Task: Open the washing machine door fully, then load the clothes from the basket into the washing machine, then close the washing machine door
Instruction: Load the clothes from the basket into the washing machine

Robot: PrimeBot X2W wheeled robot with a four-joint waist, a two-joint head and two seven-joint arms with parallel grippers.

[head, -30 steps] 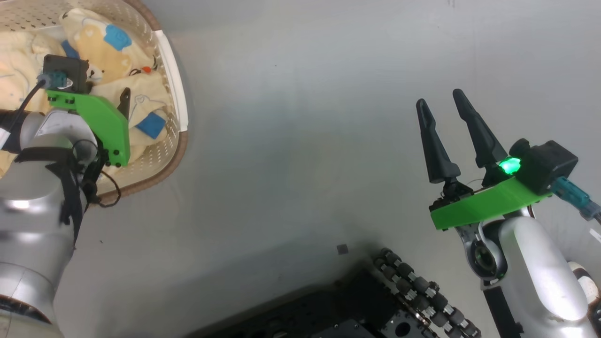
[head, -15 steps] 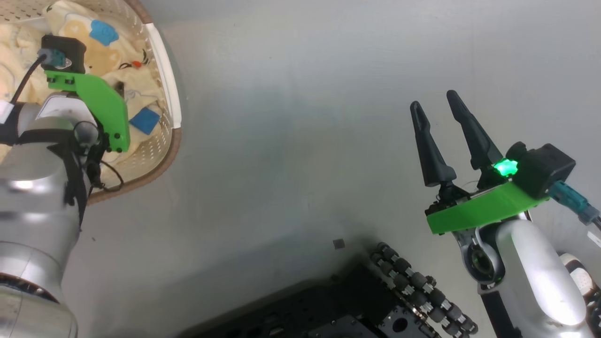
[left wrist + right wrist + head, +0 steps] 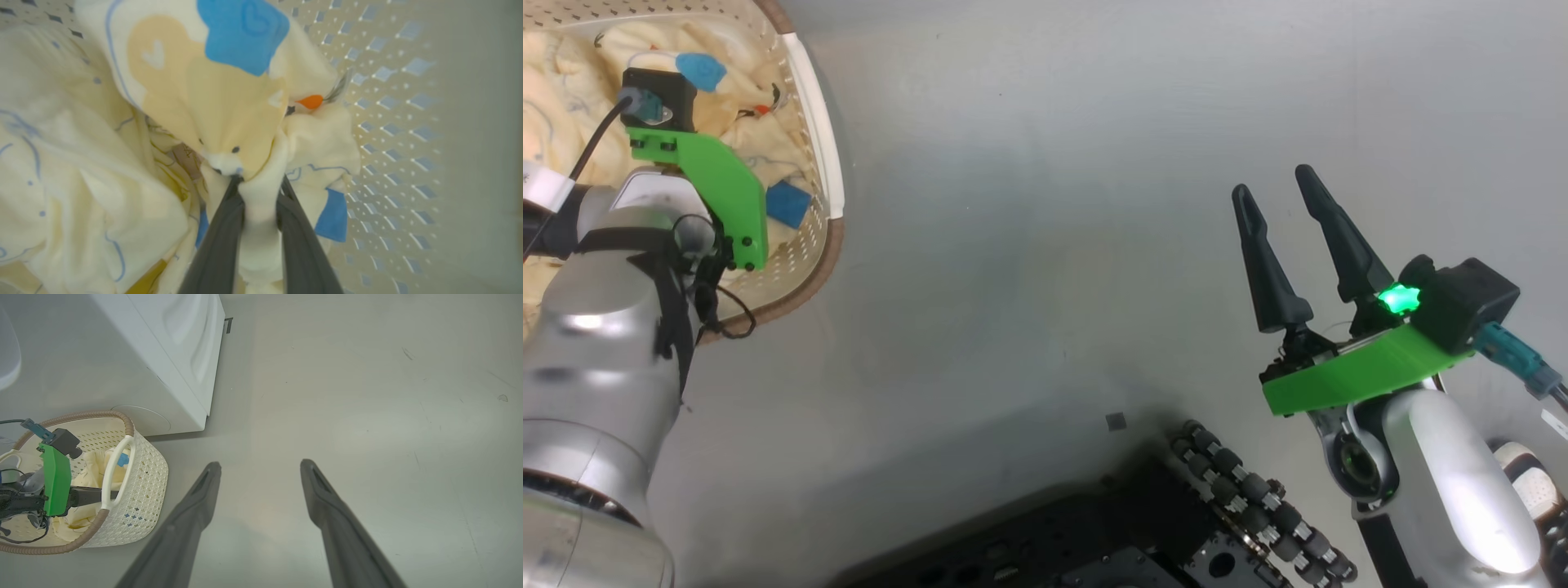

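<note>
Below, smooth grey floor (image 3: 1045, 245) — basket (image 3: 147, 473) of clothes (image 3: 92, 473) near white washing machine (image 3: 179, 355).

Your left arm (image 3: 596, 384) reaches forward at the lower left of the head view, its wrist turned so the green bracket (image 3: 723, 192) runs edge-on along it. Your left gripper (image 3: 258, 185) has its two dark fingers (image 3: 220, 237) drawn close together, pinching a fold of the clothes (image 3: 229, 102) between them. Your right arm (image 3: 1462, 474) rises at the lower right with a green light (image 3: 1398, 299) glowing at the wrist, and your right gripper (image 3: 1272, 181) points up that view, fingers spread wide apart.
</note>
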